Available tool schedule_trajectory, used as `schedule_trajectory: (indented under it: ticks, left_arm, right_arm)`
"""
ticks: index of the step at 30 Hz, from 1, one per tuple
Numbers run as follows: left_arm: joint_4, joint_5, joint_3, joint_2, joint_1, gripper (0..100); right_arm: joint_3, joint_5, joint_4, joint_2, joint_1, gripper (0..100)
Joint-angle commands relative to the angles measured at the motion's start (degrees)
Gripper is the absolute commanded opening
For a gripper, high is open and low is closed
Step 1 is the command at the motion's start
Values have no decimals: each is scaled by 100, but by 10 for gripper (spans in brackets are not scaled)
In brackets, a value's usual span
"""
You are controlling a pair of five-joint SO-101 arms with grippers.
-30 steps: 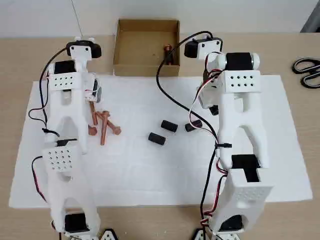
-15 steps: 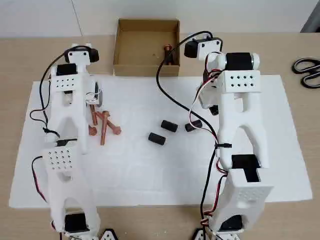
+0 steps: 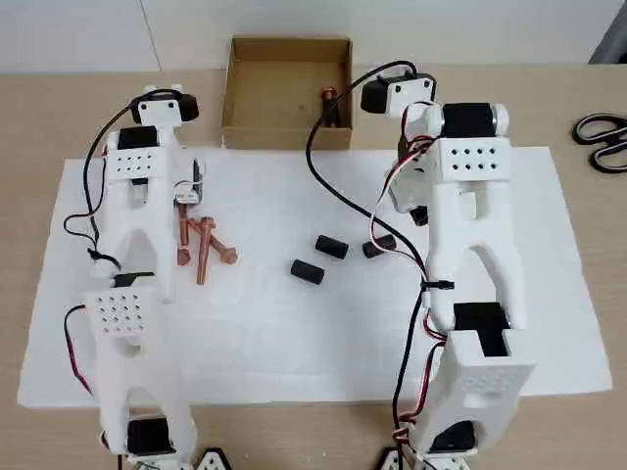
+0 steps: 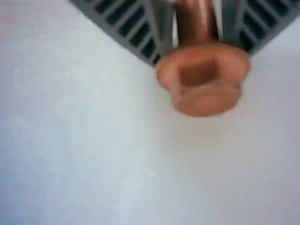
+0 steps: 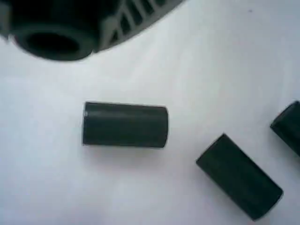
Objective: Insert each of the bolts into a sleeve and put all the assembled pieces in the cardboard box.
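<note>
A copper bolt (image 4: 201, 79) sits clenched by its shank in the left gripper (image 4: 196, 26), head pointing away from the fingers, over the left part of the white sheet (image 3: 294, 333) and just beside the loose bolts (image 3: 204, 253). We see the right gripper (image 3: 416, 210) grasping a black sleeve (image 5: 51, 40) near three loose sleeves (image 3: 331, 247) at mid-sheet. An assembled piece (image 3: 331, 106) lies in the cardboard box (image 3: 274, 93) at the far edge of the desk (image 3: 39, 108). Scissors (image 3: 602, 137) rest at its right edge.

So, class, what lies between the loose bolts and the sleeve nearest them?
Nothing: in the high view the stretch of white mat between the bolts and that sleeve is bare.
</note>
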Motion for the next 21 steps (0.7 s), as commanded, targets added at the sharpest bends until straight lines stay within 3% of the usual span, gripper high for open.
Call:
schedule_trajectory:
  ticks: [1, 16, 21]
  left_arm:
    - [-167, 123, -48, -70, -26, 55]
    - [9, 149, -48, -97, -18, 6]
    - [193, 677, -242, -132, -26, 6]
  right_arm:
    - [-35, -88, 4, -374, 40, 5]
    - [-35, -88, 4, -374, 48, 5]
    - [-35, -88, 4, -374, 48, 5]
